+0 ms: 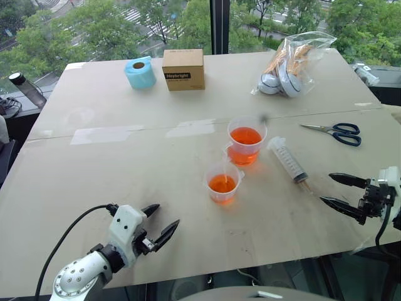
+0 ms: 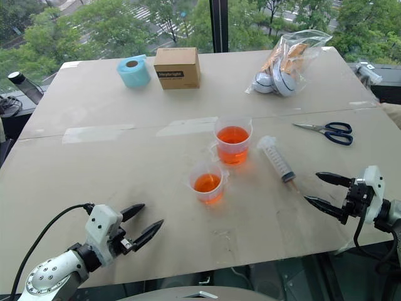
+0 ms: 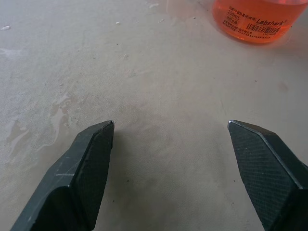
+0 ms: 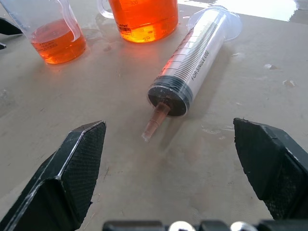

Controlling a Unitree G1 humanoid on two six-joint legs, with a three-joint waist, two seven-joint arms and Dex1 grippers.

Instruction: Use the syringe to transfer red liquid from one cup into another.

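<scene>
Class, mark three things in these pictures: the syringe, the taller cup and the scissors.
syringe point(image 4: 192, 67): right wrist view, on the graduated barrel.
taller cup point(image 1: 245, 139): left eye view, on its liquid-filled wall.
scissors point(image 1: 346, 133): left eye view, on the dark handles.

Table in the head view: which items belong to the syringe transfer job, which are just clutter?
Job:
syringe
taller cup
shorter cup
red liquid

Clutter:
scissors
cardboard box
blue tape roll
plastic bag
</scene>
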